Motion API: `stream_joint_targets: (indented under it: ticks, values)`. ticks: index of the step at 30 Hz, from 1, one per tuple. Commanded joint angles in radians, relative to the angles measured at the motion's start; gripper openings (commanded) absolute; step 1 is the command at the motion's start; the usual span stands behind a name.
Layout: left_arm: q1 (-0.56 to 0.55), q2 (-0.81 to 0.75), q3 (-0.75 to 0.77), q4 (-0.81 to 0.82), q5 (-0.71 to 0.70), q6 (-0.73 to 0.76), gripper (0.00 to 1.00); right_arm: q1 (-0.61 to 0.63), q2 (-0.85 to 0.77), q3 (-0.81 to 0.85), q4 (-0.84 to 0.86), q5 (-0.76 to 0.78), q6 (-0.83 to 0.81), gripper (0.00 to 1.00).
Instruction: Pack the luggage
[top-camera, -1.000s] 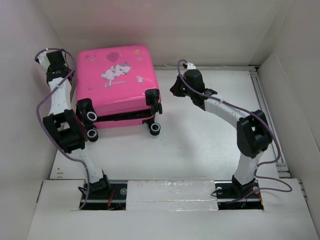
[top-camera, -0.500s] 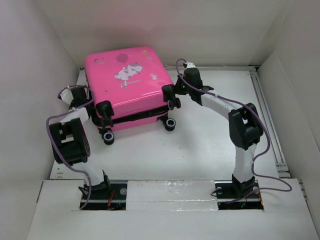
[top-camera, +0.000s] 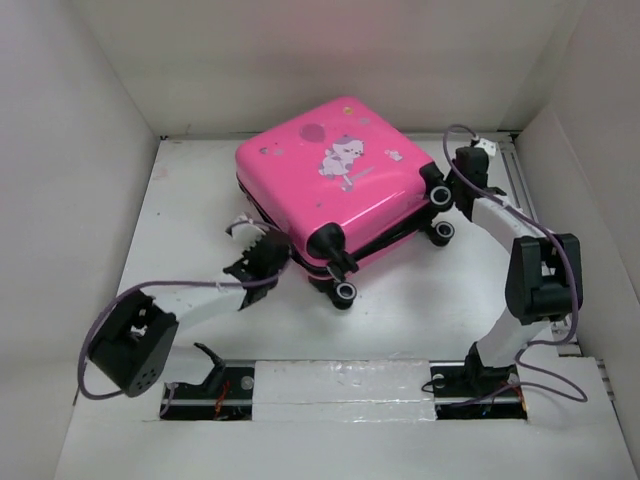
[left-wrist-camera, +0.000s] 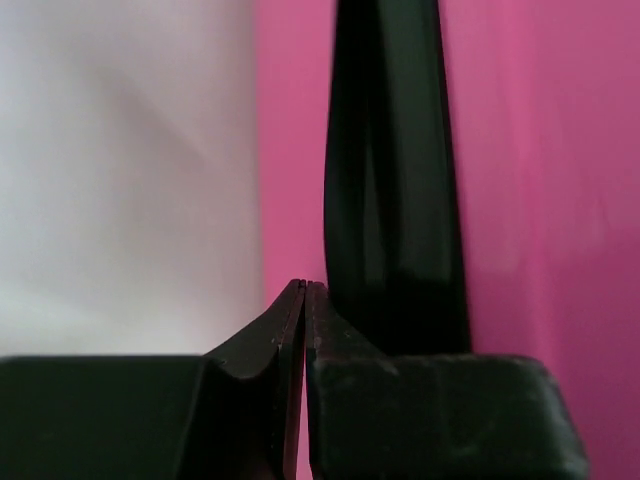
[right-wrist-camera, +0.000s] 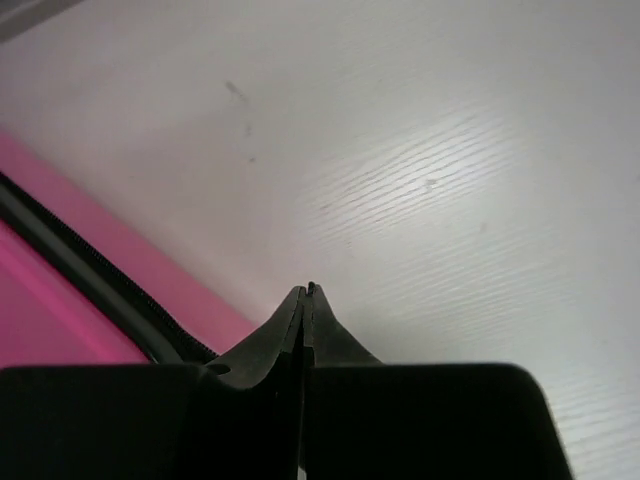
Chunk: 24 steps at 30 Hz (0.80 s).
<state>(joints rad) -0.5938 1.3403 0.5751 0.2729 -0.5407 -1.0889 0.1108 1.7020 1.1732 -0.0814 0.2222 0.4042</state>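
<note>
The hot-pink suitcase lies lid up, turned at an angle, on the white table, with its black wheels toward the front and right. My left gripper is shut and empty, pressed against the suitcase's front left side; in the left wrist view the pink shell and black zipper trim fill the frame just past the gripper. My right gripper is shut and empty beside the right-hand wheels; in the right wrist view the gripper is over bare table, with the pink shell at the left.
White walls close in the table at the left, back and right. A rail runs along the right wall. Suitcase wheels stick out toward the front.
The suitcase has slid right and turned counterclockwise. My left arm swung forward and stretched low to its front left side. My right arm moved right, to the far right wheels.
</note>
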Motion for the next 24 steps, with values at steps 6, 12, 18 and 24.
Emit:
stream_joint_targets:
  ticks: [6,12,18,24]
  values:
    - [-0.339,-0.389,0.018,-0.423,-0.117,-0.135,0.24,-0.037,-0.162,-0.047,0.025,-0.176,0.086,0.36]
    - [-0.339,-0.635,0.126,-0.271,-0.421,0.157,0.48,-0.169,-0.343,-0.118,0.025,-0.143,0.157,0.46]
    - [-0.116,-0.375,0.313,0.044,-0.275,0.422,0.65,-0.119,-0.600,-0.152,-0.004,-0.123,0.166,0.42]
    - [0.343,0.104,0.858,-0.093,0.382,0.389,0.61,0.124,-0.766,-0.293,-0.145,-0.159,0.104,0.00]
